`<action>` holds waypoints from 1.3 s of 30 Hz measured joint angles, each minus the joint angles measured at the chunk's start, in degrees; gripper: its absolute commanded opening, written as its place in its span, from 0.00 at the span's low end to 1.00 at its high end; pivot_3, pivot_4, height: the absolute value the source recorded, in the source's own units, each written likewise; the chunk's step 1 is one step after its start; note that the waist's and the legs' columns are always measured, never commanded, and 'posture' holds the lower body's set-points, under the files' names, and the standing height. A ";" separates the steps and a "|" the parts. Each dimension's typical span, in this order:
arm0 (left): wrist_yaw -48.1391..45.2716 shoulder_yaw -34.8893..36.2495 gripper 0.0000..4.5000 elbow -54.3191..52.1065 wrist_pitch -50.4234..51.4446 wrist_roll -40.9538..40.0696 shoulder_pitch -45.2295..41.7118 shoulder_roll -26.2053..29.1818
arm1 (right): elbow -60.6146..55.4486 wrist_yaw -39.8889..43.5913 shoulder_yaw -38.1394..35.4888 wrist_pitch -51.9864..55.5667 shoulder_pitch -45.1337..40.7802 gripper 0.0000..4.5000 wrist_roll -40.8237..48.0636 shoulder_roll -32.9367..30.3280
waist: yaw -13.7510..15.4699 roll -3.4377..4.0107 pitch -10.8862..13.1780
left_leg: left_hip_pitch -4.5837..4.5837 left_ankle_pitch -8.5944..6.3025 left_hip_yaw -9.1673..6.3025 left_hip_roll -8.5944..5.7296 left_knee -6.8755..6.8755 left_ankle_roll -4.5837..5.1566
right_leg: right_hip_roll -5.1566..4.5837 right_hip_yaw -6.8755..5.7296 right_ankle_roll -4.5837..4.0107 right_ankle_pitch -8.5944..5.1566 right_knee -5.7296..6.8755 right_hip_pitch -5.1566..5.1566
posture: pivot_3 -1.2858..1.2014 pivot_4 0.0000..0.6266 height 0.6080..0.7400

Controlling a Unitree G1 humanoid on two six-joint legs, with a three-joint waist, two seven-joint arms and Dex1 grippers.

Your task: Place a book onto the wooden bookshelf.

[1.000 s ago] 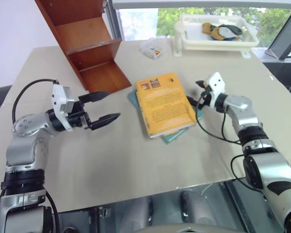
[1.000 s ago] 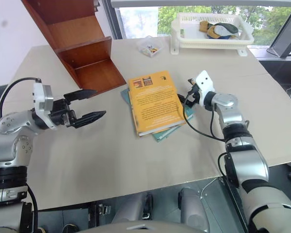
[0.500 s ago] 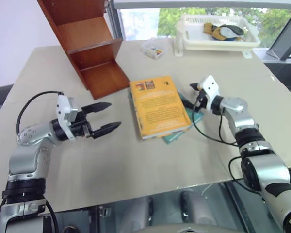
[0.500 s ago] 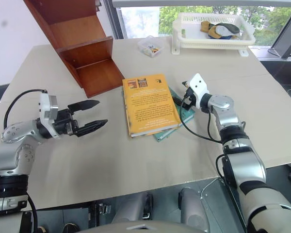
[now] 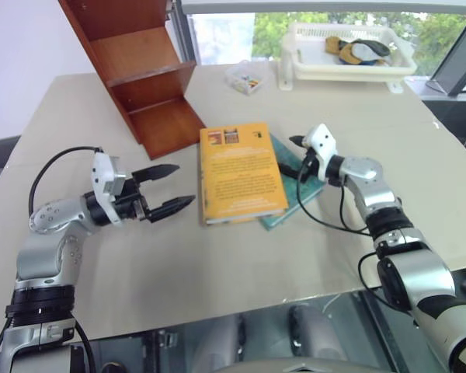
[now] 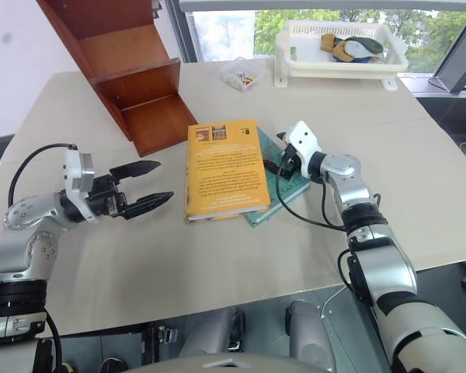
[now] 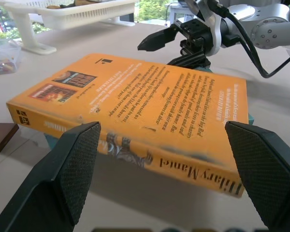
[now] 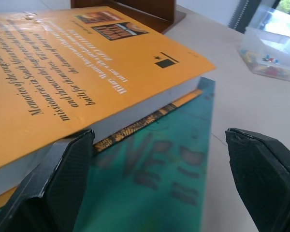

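The orange-yellow book [image 5: 241,171] lies flat on the table, partly on top of a teal book [image 5: 293,200], with its small pictures at the far end. My right gripper [image 5: 289,155] is open at the book's right edge, and one finger [image 8: 53,188] rests by the page edge. My left gripper [image 5: 183,184] is open and holds nothing, a short way left of the book and pointing at its yellow spine [image 7: 150,159]. The wooden bookshelf [image 5: 144,81] stands at the far left of the table, beyond the left gripper.
A white plastic basket [image 5: 295,71] with some items sits at the far right by the window. A small clear box of coloured pins [image 5: 245,78] lies between basket and shelf. The table's front edge runs close below both arms.
My right gripper has moved left, and the book has slid left and turned straighter, uncovering more of the teal book. The left gripper dropped a little at first, then stayed still.
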 measured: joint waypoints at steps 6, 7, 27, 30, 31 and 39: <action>3.57 0.26 0.99 0.81 6.15 -1.68 -0.54 -0.58 | -1.50 0.04 -0.07 0.00 1.16 0.99 0.00 -2.26 | 0.26 0.00 0.00 | 0.00 0.00 -0.06 -0.03 0.00 0.00 | -0.02 -0.05 0.00 0.00 0.00 0.01 | 0.52 0.24 1.00; 4.29 0.27 0.99 1.52 7.19 -1.84 -0.63 -0.69 | -2.01 0.02 -0.18 0.00 1.74 0.99 0.00 -3.11 | 0.29 0.00 0.00 | 0.00 0.00 -0.05 -0.03 0.00 0.00 | -0.02 -0.05 0.00 0.00 -0.01 0.01 | 0.52 0.24 1.00; 4.64 -3.87 0.99 47.19 37.50 -2.14 -31.56 -9.20 | -62.88 16.12 -28.56 31.99 57.21 0.99 29.15 -34.90 | 1.39 -0.18 0.04 | 0.28 -0.18 -0.06 -0.24 0.19 0.35 | -0.02 -0.11 0.13 -0.04 -0.01 0.49 | 0.52 0.24 1.00; 3.39 -3.96 0.99 52.02 39.97 -1.91 -34.52 -10.52 | -68.86 16.74 -30.86 35.17 60.71 0.99 33.78 -35.03 | 1.30 -0.34 0.07 | 0.40 -0.15 -0.07 -0.14 0.24 0.35 | 0.02 -0.12 0.15 -0.04 0.02 0.61 | 0.52 0.24 1.00; 3.02 -3.90 0.99 54.37 40.70 -1.52 -35.61 -10.96 | -71.20 16.84 -31.68 36.73 62.04 0.99 36.05 -35.02 | 1.36 -0.41 0.11 | 0.59 -0.15 -0.06 -0.09 0.24 0.35 | 0.05 -0.12 0.18 -0.06 0.02 0.75 | 0.52 0.24 1.00; -2.46 -3.35 0.99 63.64 47.61 0.19 -41.68 -13.23 | -77.18 12.95 -34.61 40.63 65.77 0.99 40.34 -34.92 | 1.76 -0.47 0.11 | 0.53 -0.17 -0.10 -0.11 0.22 0.35 | 0.01 -0.11 0.13 -0.05 0.00 0.74 | 0.52 0.24 1.00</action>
